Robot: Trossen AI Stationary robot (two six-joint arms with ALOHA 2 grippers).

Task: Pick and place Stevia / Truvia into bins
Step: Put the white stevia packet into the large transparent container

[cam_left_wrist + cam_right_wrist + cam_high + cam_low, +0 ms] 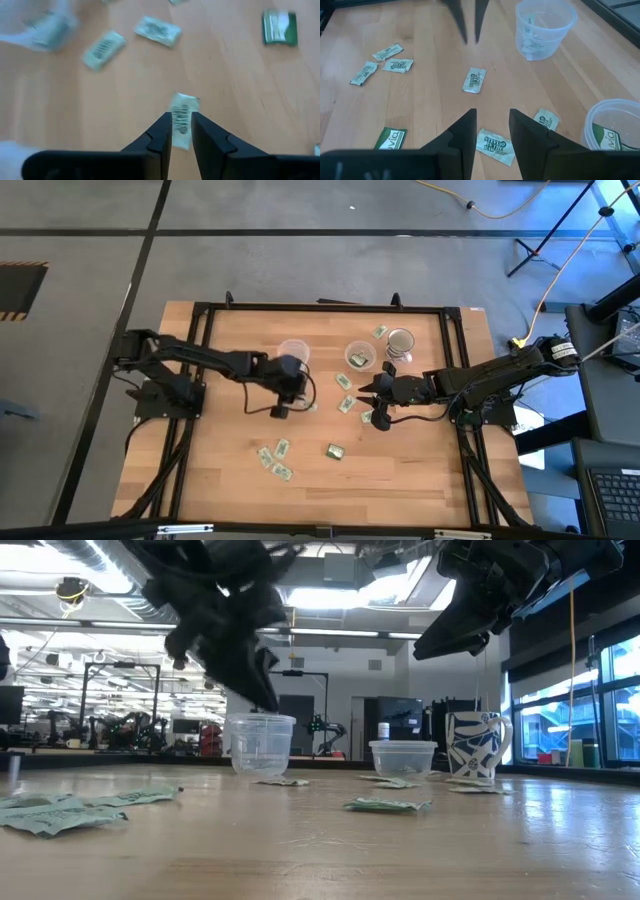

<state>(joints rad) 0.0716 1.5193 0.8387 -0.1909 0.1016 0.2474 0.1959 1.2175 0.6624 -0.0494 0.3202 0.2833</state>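
A robotics lab: more robot arms (130,725) on benches, exposed ceiling ducts (70,560), strip lighting.

Left gripper (182,131): a white-green sachet (182,120) lies beyond its two empty dark fingertips (161,132), on the wooden table (225,75). Other sachets (158,31) lie scattered beyond.

Left pincer (181,131) raised mid-table, fingers slightly parted; right pincer (492,132) hovers opposite it, fingers apart.
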